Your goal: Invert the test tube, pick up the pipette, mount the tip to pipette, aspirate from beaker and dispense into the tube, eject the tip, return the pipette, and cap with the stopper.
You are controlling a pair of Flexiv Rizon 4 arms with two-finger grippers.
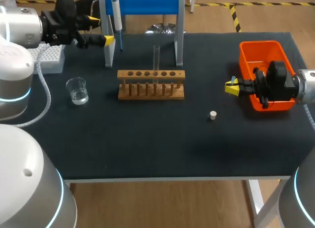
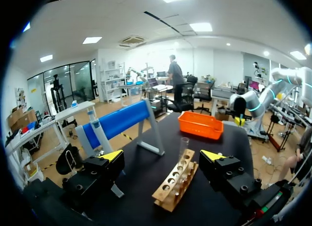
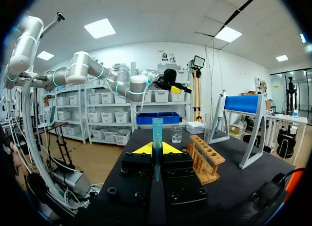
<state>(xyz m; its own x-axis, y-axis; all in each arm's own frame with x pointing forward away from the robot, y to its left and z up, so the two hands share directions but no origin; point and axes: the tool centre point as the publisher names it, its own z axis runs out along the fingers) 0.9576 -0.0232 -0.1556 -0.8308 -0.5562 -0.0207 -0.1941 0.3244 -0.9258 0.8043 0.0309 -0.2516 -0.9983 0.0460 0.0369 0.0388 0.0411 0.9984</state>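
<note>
The right gripper (image 3: 157, 149) had its fingers pinched on a blue pipette tip (image 3: 157, 128), held upright, probably for mounting. The left gripper (image 1: 101, 30), fingers wide, hovered beside the pipette (image 1: 116, 16) hanging on its stand (image 1: 147, 4), seemingly to grasp it.

Wide gap between rack (image 1: 151, 85) and stopper (image 1: 213, 115); stand (image 1: 147, 4) behind
</note>
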